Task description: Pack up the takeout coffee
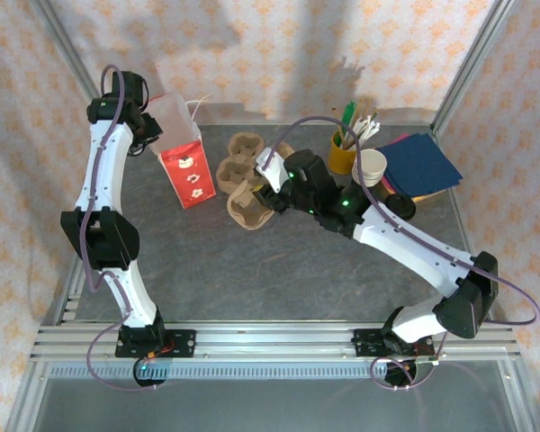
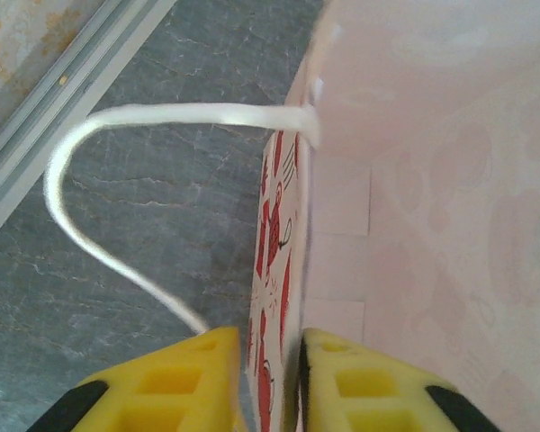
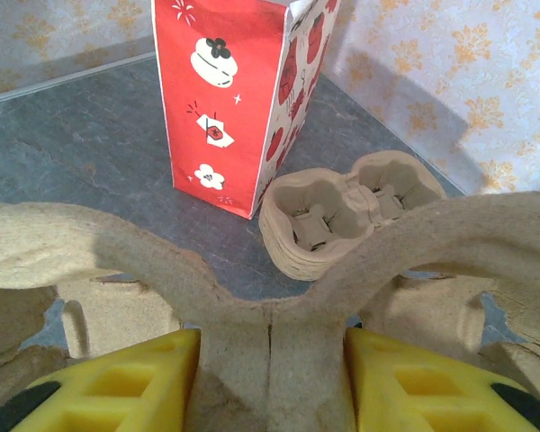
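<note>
Yellow fingers (image 2: 189, 378) of the left hand (image 2: 272, 360) were closing on the red bag's wall; the right hand (image 3: 270, 360) pinched the pulp carrier (image 3: 270, 315) by its centre rib. Holding the bag upright and the carrier level seemed wise. What looked like the takeout coffee (image 1: 400, 207) sat by the blue napkins (image 1: 423, 166), well right of both hands

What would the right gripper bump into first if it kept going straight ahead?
Probably the second brown pulp cup carrier lying just ahead. The right gripper itself clamps the held brown pulp carrier. The red paper bag stands just beyond and to the left, though depth is hard to judge.
</note>
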`<state>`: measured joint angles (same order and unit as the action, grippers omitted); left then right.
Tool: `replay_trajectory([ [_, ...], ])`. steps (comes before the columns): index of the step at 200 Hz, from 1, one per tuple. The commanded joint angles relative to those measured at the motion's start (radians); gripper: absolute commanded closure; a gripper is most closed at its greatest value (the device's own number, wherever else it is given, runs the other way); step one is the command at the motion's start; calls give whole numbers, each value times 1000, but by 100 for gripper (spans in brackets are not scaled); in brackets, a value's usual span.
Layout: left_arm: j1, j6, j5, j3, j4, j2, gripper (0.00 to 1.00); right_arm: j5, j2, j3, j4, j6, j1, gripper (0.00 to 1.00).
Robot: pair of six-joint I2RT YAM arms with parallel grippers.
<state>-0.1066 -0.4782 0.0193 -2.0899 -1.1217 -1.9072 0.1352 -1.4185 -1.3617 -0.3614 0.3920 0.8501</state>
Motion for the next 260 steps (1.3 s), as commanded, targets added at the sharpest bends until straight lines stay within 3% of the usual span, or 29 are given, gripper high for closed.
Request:
replay_trajectory([
  [1,-1,27,5,18,-21,-13,85,-2,33,6,-4,-18,-2,58],
  [27,-2,38,2,23,-21,29,96,3,44,7,-5,-23,-3,58],
  [66,11,67,6,62,-52,120,99,19,74,0,-23,-30,-2,58],
  [99,45,69,26,226,-37,284,100,10,118,-11,-54,-41,-2,58],
  [152,181,6,24,453,-51,524,100,32,179,-68,-136,-139,-10,58],
  [190,311,-64,89,599,-22,673,100,110,221,-116,-189,-180,-11,58],
  [225,446,-101,118,666,0,745,100,171,231,-205,-260,-183,-12,58],
  [260,481,-59,193,720,83,764,100,209,232,-305,-303,-194,-12,58],
])
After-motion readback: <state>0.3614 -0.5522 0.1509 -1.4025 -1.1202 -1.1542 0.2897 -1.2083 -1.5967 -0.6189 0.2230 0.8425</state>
